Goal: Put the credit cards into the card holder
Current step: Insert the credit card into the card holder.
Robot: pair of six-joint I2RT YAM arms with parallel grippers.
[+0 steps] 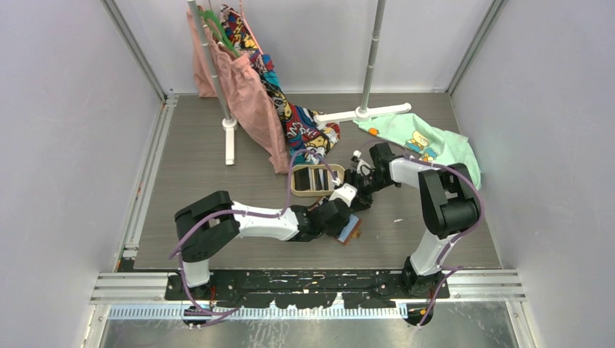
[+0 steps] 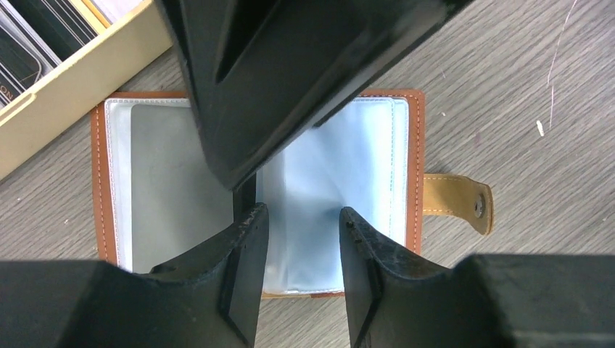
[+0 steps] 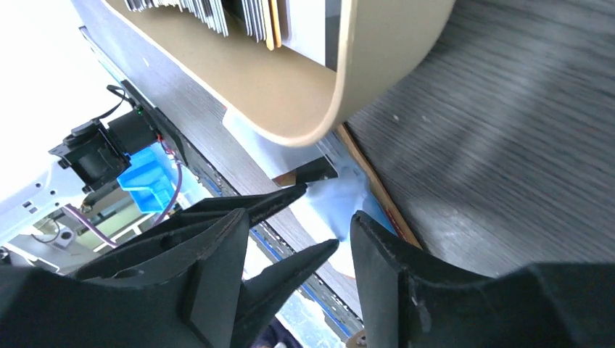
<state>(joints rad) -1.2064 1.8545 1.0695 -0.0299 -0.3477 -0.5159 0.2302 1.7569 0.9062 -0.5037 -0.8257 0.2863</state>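
- The holder (image 2: 355,159) lies open and flat on the table (image 2: 508,87). It is just beside the tray (image 2: 80,90) and under both grippers.
- Its clear pockets face up, I think so a card can slide in.
- In the left wrist view its long side runs left to right. Its tab (image 2: 457,203) sticks out to the right, away from the tray.
- The left gripper (image 2: 303,212) is spread apart right over the pockets and holds nothing. Maybe it is there to stop the holder from folding up.
- The right gripper (image 3: 301,216) is spread apart too, with no card in it.
- The cards (image 2: 43,32) sit in the tray.
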